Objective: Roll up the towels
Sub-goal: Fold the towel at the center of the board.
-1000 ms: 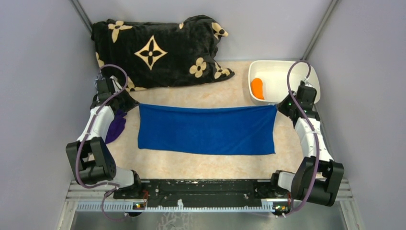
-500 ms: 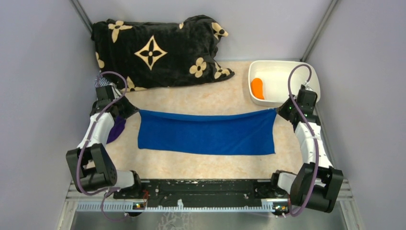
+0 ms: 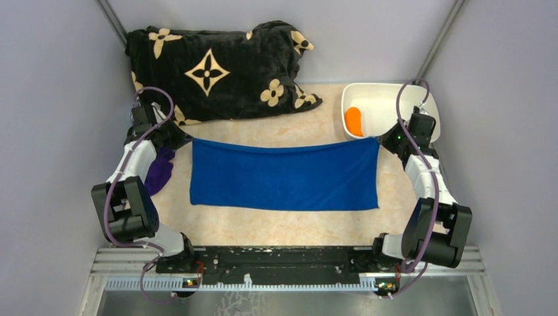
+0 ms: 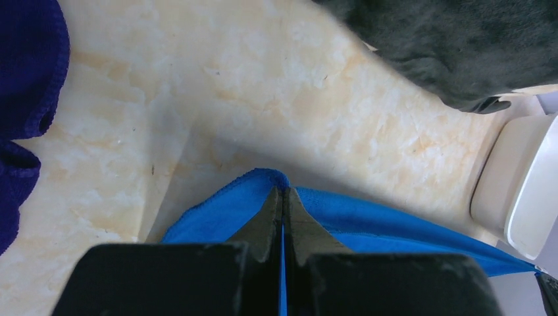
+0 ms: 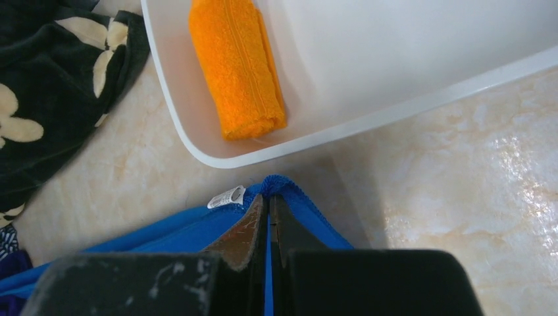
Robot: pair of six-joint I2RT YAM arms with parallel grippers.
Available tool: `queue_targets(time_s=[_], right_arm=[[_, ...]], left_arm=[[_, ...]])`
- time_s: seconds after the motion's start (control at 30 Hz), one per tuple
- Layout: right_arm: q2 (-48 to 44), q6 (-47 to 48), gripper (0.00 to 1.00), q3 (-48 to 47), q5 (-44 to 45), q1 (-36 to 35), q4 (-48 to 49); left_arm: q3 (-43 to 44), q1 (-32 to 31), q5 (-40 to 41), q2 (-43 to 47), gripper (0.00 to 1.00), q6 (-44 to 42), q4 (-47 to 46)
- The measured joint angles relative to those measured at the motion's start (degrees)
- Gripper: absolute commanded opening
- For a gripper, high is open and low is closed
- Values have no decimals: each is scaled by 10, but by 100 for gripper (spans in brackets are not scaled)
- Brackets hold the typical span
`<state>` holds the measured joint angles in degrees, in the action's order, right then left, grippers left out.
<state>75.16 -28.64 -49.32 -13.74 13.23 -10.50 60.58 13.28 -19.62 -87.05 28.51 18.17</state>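
**Top external: blue towel (image 3: 284, 174) pinched at both far corners**

From the left, we noted a dark purple cloth (image 3: 159, 172) bunched on the table (image 3: 276, 135) beside the left arm, just apart from the blue towel. The left gripper (image 4: 283, 191) sat at the towel's far left corner. In the left wrist view its fingers were pressed together, with the blue edge nipped between the tips. There the cloth rose from the marbled surface up to the fingertips, with shadow beneath it.

The blue towel lay spread across the middle of the table, long side running left to right. Its far edge ran from one gripper to the other. Behind it we logged the black blanket (image 3: 217, 66) with tan flowers, heaped against the back wall.

The right gripper (image 5: 268, 197) had the far right corner. The right wrist view showed its fingers closed tight on the blue hem, with a small white label (image 5: 227, 196) just beside the tips. Just beyond that corner stood the white tub (image 3: 385, 99), at the back right. The orange towel (image 5: 237, 66) lay rolled inside it, near the tub's left wall.
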Motion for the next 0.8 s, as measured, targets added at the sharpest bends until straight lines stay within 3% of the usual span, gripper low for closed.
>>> queue_targets(time_s=[0.43, 0.8], right_arm=[[-23, 1, 0, 4, -26, 17, -10], [-105, -8, 0, 70, -23, 27, -155]], left_arm=[[-32, 0, 11, 42, 0, -1, -3], [-110, 8, 61, 139, 0, -18, 40]])
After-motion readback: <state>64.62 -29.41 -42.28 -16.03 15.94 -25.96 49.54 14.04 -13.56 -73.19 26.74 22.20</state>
